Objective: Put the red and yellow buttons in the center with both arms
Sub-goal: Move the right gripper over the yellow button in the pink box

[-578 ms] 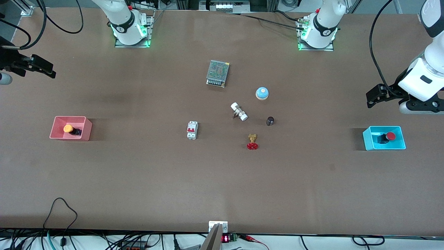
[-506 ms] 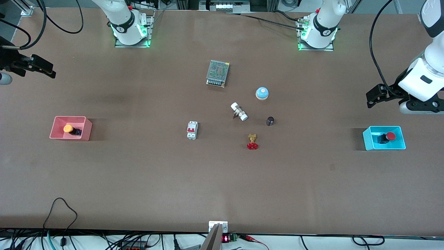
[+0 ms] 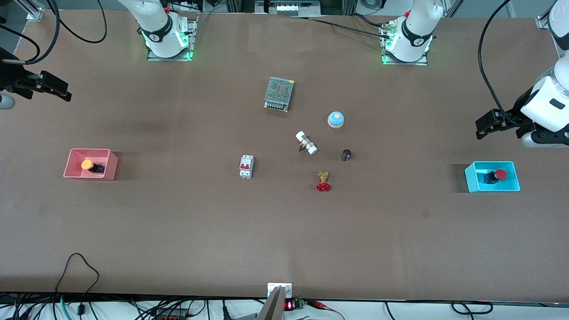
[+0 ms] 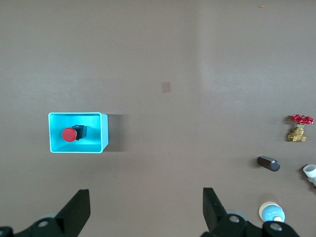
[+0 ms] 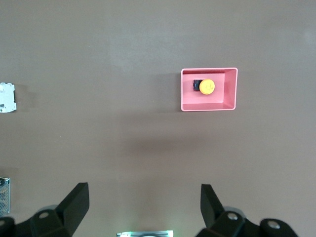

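So the red button point(image 3: 497, 175) is lying on its side in a cyan bin point(image 3: 472, 181) at the left arm's end of the table, and the left gripper point(image 3: 485, 125) is up in the air over bare tabletop just beside that bin, not over it. Fingers point(image 4: 213, 208) are spread wide with nothing between them (the left wrist view shows this well, bin and button sitting clear of the fingers).

Same deal at the right arm's end: the yellow button point(image 3: 90, 166) is on its side in a pink bin point(image 3: 111, 168), and the right gripper point(image 3: 52, 87) hangs over the table edge area, well apart from the bin. Its fingers point(image 5: 211, 202) are wide too, holding nothing.

The center point(image 3: 284, 213) has a bunch of hardware: a mesh-topped power supply point(image 3: 278, 93), a blue dome bell point(image 3: 336, 119), a white fitting point(image 3: 306, 142), a small dark cylinder point(image 3: 346, 154), a brass valve with red handwheel point(image 3: 323, 182) and a white circuit breaker point(image 3: 246, 166). All of that sits farther from the front camera than the open stretch of table, and nothing lies between either bin and the middle.
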Motion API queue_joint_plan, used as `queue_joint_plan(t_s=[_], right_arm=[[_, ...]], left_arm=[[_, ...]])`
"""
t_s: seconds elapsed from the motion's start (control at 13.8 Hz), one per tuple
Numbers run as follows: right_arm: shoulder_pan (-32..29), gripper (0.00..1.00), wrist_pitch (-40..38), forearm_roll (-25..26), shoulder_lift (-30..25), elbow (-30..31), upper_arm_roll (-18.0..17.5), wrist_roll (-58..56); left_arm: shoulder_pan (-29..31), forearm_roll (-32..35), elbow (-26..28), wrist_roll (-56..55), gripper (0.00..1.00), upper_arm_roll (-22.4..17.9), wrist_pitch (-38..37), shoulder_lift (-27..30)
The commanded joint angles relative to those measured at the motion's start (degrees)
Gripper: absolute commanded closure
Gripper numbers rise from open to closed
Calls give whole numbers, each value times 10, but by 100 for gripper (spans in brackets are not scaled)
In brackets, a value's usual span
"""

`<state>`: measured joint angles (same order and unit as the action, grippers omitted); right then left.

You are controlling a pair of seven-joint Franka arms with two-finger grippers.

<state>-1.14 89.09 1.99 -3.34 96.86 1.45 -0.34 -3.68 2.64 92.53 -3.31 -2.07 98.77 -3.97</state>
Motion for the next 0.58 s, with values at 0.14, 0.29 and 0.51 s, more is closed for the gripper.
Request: queue_joint_plan(t_s=[0.14, 0.29, 0.51], right_arm=[[-1, 0, 13, 2, 25, 3, -3, 7], [-2, 0, 38, 11, 42, 3, -2, 21], [-11, 0, 55, 14, 93, 2, 2, 24]], left_arm=[[3, -10, -21, 6, 0, 0, -10, -11], [3, -10, -22, 6, 0, 0, -10, -11], [3, -10, -22, 6, 0, 0, -9, -11]])
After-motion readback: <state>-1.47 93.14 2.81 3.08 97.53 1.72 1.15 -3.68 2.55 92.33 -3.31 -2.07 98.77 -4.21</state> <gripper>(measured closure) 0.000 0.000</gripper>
